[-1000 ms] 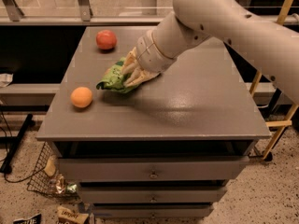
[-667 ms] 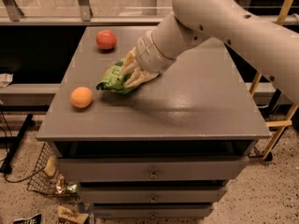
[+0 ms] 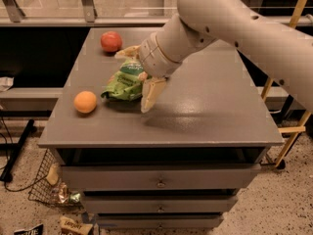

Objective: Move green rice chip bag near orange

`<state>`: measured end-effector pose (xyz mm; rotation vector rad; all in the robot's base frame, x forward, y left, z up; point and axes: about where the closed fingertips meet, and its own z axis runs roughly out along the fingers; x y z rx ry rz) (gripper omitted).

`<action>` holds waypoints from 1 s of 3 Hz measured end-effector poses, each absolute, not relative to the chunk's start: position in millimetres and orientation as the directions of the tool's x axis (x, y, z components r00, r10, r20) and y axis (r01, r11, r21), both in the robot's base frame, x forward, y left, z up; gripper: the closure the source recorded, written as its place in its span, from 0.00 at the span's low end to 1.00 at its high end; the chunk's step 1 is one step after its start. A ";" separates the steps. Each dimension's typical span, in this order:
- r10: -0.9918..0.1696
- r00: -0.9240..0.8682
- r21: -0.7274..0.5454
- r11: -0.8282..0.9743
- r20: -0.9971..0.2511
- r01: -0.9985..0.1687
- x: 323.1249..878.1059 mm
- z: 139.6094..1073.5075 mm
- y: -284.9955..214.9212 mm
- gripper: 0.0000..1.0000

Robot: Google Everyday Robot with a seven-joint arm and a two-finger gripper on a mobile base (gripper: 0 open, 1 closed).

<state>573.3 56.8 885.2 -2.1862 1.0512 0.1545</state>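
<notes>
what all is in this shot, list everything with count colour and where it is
green rice chip bag: 1, bright green, on the cabinet top, right of the orange
orange: 1, pale orange, front left of the top
round fruit: 1, red-orange, back left of the top
cabinet: 1, grey, centre, drawers in front
wire basket: 1, dark, on the floor at lower left
snack packets: a few, mixed colours, floor at bottom left
wooden frame: 1, yellow, right edge
arm: 1, off-white, reaching in from upper right
gripper: 1, cream fingers spread open on either side of the bag
</notes>
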 end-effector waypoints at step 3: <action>-0.799 0.507 -0.514 -0.300 -0.325 -0.803 573.5 892.0 -35.2 0.00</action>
